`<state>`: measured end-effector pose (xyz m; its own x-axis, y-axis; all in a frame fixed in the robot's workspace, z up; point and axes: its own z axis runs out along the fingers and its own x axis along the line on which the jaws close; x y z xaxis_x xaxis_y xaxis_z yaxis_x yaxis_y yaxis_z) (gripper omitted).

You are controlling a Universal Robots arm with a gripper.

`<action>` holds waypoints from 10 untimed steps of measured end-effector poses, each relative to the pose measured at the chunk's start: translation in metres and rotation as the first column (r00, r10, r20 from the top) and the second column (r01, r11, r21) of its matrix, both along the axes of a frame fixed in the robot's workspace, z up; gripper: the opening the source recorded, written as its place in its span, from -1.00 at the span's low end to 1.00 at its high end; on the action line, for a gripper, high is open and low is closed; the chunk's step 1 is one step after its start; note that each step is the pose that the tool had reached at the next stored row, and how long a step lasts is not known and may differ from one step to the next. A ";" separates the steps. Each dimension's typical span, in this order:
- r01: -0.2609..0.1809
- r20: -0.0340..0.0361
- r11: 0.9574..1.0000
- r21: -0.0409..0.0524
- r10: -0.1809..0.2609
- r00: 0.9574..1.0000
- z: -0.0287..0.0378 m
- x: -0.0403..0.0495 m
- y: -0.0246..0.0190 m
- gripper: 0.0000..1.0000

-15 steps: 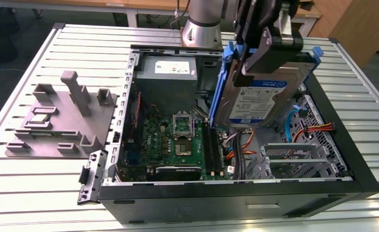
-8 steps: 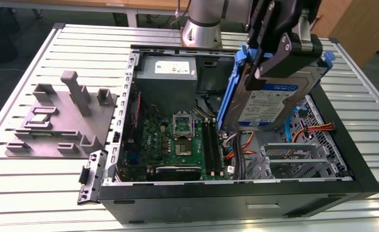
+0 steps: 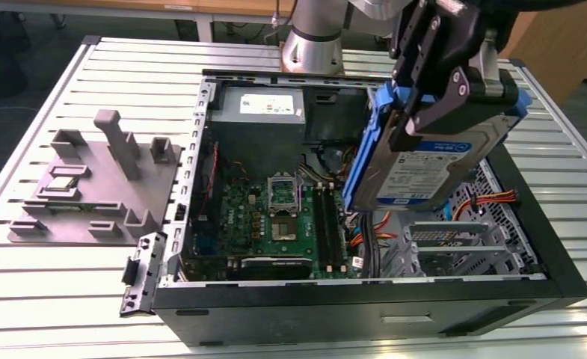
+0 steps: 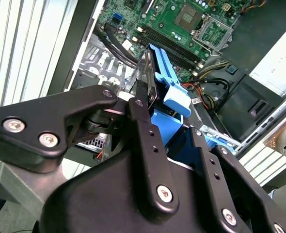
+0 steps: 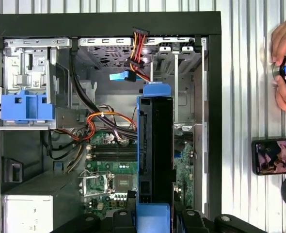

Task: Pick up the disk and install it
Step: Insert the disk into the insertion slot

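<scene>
Tool [image 3: 441,112] on disk [image 3: 423,170], its long axis near-vertical.

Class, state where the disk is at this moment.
In the exterior view the disk hangs clamped in the gripper above the open computer case, toward the exterior view's right, near the metal drive cage.

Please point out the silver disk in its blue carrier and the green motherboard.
Silver disk in blue carrier [image 3: 423,172], exterior view, on its label face.
Green motherboard [image 3: 250,222], exterior view, on the bare green board.
</scene>
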<state>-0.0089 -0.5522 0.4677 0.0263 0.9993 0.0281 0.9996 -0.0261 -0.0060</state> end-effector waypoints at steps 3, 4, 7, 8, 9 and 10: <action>0.000 0.000 1.000 0.000 0.000 1.000 -0.0011 0.0037 -0.0029 -0.27; 0.000 0.000 1.000 0.000 0.000 1.000 -0.0015 0.0051 -0.0034 -0.27; -0.001 -0.001 1.000 0.000 0.001 1.000 -0.0024 0.0108 -0.0045 -0.27; -0.001 -0.001 1.000 0.000 0.001 1.000 -0.0026 0.0133 -0.0048 -0.27; -0.001 -0.001 1.000 0.000 0.001 1.000 -0.0028 0.0159 -0.0049 -0.27; -0.001 -0.002 1.000 0.000 0.001 1.000 -0.0030 0.0185 -0.0051 -0.27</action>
<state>0.0096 -0.5573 0.4646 0.0253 0.9993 0.0277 0.9997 -0.0251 -0.0076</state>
